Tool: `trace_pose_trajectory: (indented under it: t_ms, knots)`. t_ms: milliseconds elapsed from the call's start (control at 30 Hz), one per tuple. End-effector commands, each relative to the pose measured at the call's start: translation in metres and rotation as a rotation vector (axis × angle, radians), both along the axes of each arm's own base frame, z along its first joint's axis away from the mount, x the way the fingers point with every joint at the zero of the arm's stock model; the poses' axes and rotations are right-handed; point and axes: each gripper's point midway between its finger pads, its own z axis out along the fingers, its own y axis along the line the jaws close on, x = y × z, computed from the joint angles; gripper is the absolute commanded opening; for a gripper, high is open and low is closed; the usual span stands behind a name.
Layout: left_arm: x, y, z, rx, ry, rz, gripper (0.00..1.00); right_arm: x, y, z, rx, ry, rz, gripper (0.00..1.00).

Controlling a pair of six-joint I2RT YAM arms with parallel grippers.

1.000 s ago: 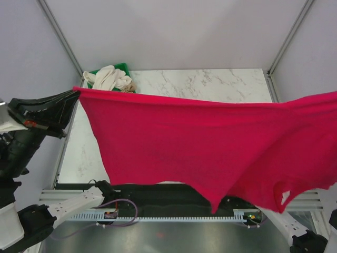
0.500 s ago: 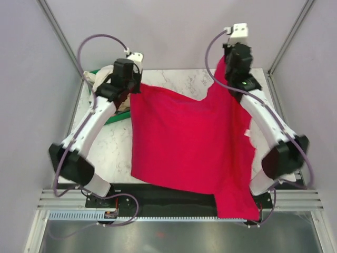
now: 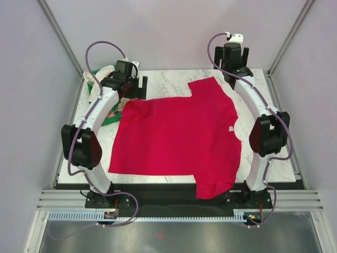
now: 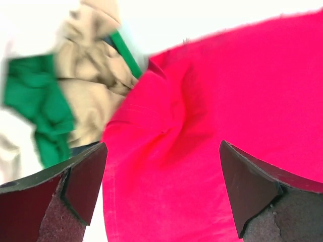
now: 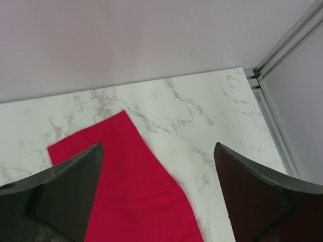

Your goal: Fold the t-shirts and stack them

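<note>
The crimson-red t-shirt (image 3: 176, 134) lies spread flat on the marble table (image 3: 263, 95), white neck tag (image 3: 230, 128) at its right side. One sleeve (image 3: 213, 184) hangs over the near edge. My left gripper (image 3: 132, 90) hovers open over the shirt's far-left corner (image 4: 242, 91), its jaws (image 4: 162, 151) wide with only cloth below. My right gripper (image 3: 236, 75) stands open above the far sleeve (image 5: 126, 181), holding nothing (image 5: 157, 151). Cream-white (image 3: 102, 74) and tan (image 4: 91, 85) t-shirts lie bunched in the tray.
A green plastic tray (image 3: 112, 117) sits at the far left corner of the table, touching the red shirt's corner. Grey walls and metal frame posts (image 5: 282, 45) close in the table at the back and sides.
A second ago both grippers held the red shirt stretched in the air. They swung it over the table, laid it flat and opened, letting go.
</note>
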Motion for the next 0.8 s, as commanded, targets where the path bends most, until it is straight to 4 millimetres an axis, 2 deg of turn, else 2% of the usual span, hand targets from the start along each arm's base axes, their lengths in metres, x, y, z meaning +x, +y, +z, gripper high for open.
trace_pose_trajectory:
  t_ms: [0, 33, 67, 100, 133, 167, 200, 233, 267, 300, 400, 467, 500, 567, 667, 733, 767]
  knots:
    - [0.008, 0.022, 0.050, -0.071, -0.133, 0.117, 1.00, -0.030, 0.008, 0.066, 0.156, -0.147, 0.004, 0.98]
    - [0.007, 0.029, 0.045, -0.079, -0.120, 0.146, 1.00, -0.037, 0.010, 0.046, 0.182, -0.111, 0.002, 0.98]
    - [0.007, 0.039, 0.041, -0.070, -0.112, 0.182, 1.00, -0.044, 0.016, 0.047, 0.227, -0.113, 0.028, 0.98]
    - [0.008, 0.056, 0.038, -0.072, -0.105, 0.228, 1.00, -0.048, 0.023, 0.039, 0.265, -0.096, 0.056, 0.98]
    - [0.007, 0.065, 0.029, -0.079, -0.086, 0.265, 0.99, -0.054, 0.032, 0.014, 0.323, -0.058, 0.073, 0.98]
    - [0.006, 0.073, 0.024, -0.084, -0.073, 0.287, 1.00, -0.059, 0.048, 0.002, 0.379, -0.031, 0.143, 0.98]
    - [0.008, 0.089, 0.016, -0.086, -0.055, 0.323, 1.00, -0.065, 0.055, -0.003, 0.416, -0.026, 0.175, 0.97]
    - [0.008, 0.096, 0.010, -0.084, -0.042, 0.336, 1.00, -0.072, 0.060, -0.027, 0.442, 0.004, 0.187, 0.96]
    - [0.009, 0.102, 0.004, -0.075, -0.028, 0.351, 1.00, -0.077, 0.063, -0.037, 0.459, 0.017, 0.193, 0.96]
    - [0.011, 0.110, -0.009, -0.066, 0.001, 0.367, 0.99, -0.086, 0.066, -0.057, 0.471, 0.058, 0.207, 0.95]
    - [0.014, 0.119, -0.036, -0.049, 0.062, 0.387, 0.99, -0.098, 0.074, -0.077, 0.510, 0.104, 0.236, 0.94]
    - [0.018, 0.119, -0.050, -0.047, 0.092, 0.392, 0.99, -0.101, 0.078, -0.078, 0.525, 0.100, 0.257, 0.93]
    - [0.018, 0.138, -0.057, -0.046, 0.106, 0.436, 0.99, -0.104, 0.079, -0.080, 0.530, 0.103, 0.268, 0.93]
    - [0.022, 0.150, -0.079, -0.028, 0.160, 0.459, 0.99, -0.106, 0.079, -0.080, 0.533, 0.101, 0.272, 0.93]
    - [0.018, 0.191, -0.115, -0.003, 0.265, 0.566, 0.98, -0.114, 0.086, -0.078, 0.550, 0.111, 0.311, 0.93]
    - [0.023, 0.209, -0.123, -0.028, 0.284, 0.612, 0.97, -0.121, 0.089, -0.084, 0.565, 0.133, 0.327, 0.93]
    - [0.017, 0.225, -0.143, -0.037, 0.341, 0.650, 0.97, -0.123, 0.091, -0.083, 0.572, 0.134, 0.335, 0.93]
